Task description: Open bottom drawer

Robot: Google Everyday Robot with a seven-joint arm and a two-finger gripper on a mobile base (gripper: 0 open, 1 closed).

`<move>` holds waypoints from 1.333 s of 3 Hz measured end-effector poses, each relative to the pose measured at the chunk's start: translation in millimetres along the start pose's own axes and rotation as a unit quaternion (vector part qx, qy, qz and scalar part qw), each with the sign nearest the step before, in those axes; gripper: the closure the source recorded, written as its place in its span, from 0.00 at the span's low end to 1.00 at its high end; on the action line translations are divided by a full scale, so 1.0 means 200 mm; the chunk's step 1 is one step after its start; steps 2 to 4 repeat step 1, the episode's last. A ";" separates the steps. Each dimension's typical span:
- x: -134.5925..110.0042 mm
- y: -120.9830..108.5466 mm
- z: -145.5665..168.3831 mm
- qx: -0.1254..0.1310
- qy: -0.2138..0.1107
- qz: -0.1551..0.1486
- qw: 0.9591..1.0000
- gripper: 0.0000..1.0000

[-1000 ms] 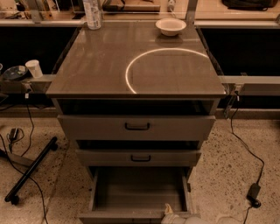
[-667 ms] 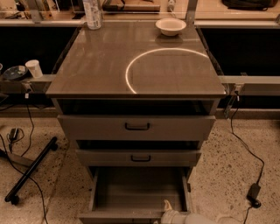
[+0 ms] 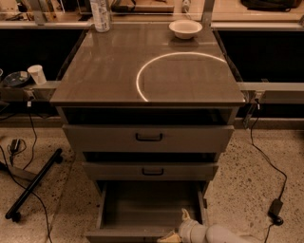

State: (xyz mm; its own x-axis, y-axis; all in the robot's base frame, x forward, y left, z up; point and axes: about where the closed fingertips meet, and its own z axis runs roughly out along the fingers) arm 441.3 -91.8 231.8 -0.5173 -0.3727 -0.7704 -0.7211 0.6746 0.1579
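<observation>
Drawer cabinet (image 3: 147, 95) dead centre in my view, grey-brown, three drawers stacked. Bottom drawer (image 3: 142, 206) is pulled well out toward me, inside exposed, nothing visible in it. Its front panel is at the lower picture edge and mostly cut off, so I don't see its handle.

Gripper (image 3: 178, 228) sits low, right of centre, at the front right part of the bottom drawer, just over the front lip. It's cream-white, with one pointed tip sticking up into the drawer opening. White arm (image 3: 213, 234) runs off right along the bottom edge. The gripper is open and does not have hold of the drawer front.

Middle drawer (image 3: 151, 171) is above the open one, with a black loop handle (image 3: 152, 172) at centre. Top drawer (image 3: 148, 138) is above that, wider front, bigger black handle (image 3: 149, 137), dark gap over it under the cabinet top.

On the cabinet top there's a white bowl (image 3: 185, 28) at back right, upright, and a clear bottle (image 3: 99, 14) at back left, its upper part out of frame. The two are well apart. A bright arc of reflected light (image 3: 142, 80) curves across the top, right of middle.

Left of the cabinet is a white paper cup (image 3: 36, 74), upright. The speckled floor (image 3: 237, 180) has a black stand leg (image 3: 33, 185) and cables at left, and a black cable with power brick (image 3: 275, 209) at right.
</observation>
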 end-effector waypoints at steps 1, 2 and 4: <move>0.00 0.00 0.00 0.000 0.000 0.000 1.000 0.00; 0.00 0.00 0.00 0.000 0.000 0.000 1.000 0.00; 0.00 0.00 0.00 0.000 0.000 0.000 1.000 0.00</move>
